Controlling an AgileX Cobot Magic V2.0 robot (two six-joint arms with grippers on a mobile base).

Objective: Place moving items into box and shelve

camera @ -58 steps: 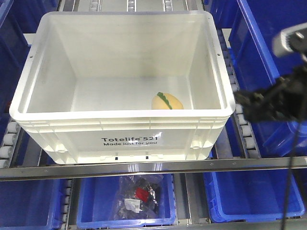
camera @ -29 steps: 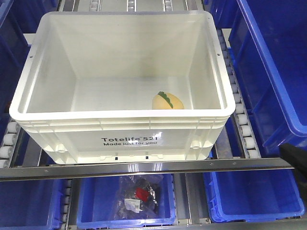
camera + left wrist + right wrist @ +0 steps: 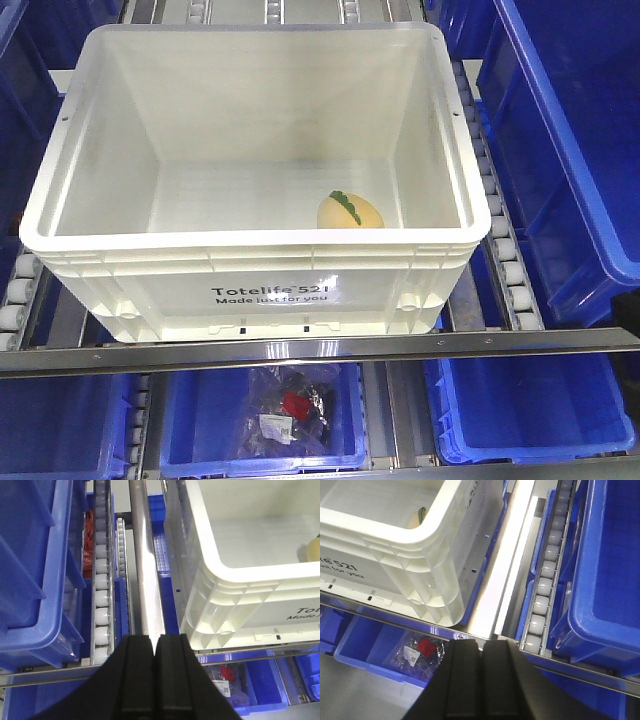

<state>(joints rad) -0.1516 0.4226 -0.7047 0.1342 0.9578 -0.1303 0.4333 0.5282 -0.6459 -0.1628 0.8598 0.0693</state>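
Your large white rectangular plastic tote [image 3: 255, 160], printed "Totelife 521", sits on the roller shelf [image 3: 505, 265] with one round yellow-orange plush fruit [image 3: 350, 211], green leaf on top, lying on its floor near the right front corner. No other plush toy shows in any view, so you cannot tell whether more are due.

Your left gripper [image 3: 155, 672] hangs outside the tote's left near corner, over the steel rail [image 3: 147, 580], its black jaws pressed together and holding nothing. Your right gripper [image 3: 482, 680] sits just off the tote's right near corner, above the front steel bar [image 3: 395, 622], jaws likewise closed and empty. Only part of the right arm appears in the front view.

The risks from here look mechanical. The tote is wide and its ribbed rim [image 3: 235, 580] offers only thin ledges; if you grasp it with one gripper, or at uneven heights, it will likely tilt and the plush fruit will roll to the low side. With jaws closed as they are, any push towards the rim would shove the tote along the rollers rather than catch it. The blue plastic bins [image 3: 575, 130] crowd both sides, and a wide swing could strike their walls or the rail. The lower blue bin holding a clear bag of small parts [image 3: 288, 412] lies directly beneath the front bar, so a dropped toy could land there, out of easy reach.
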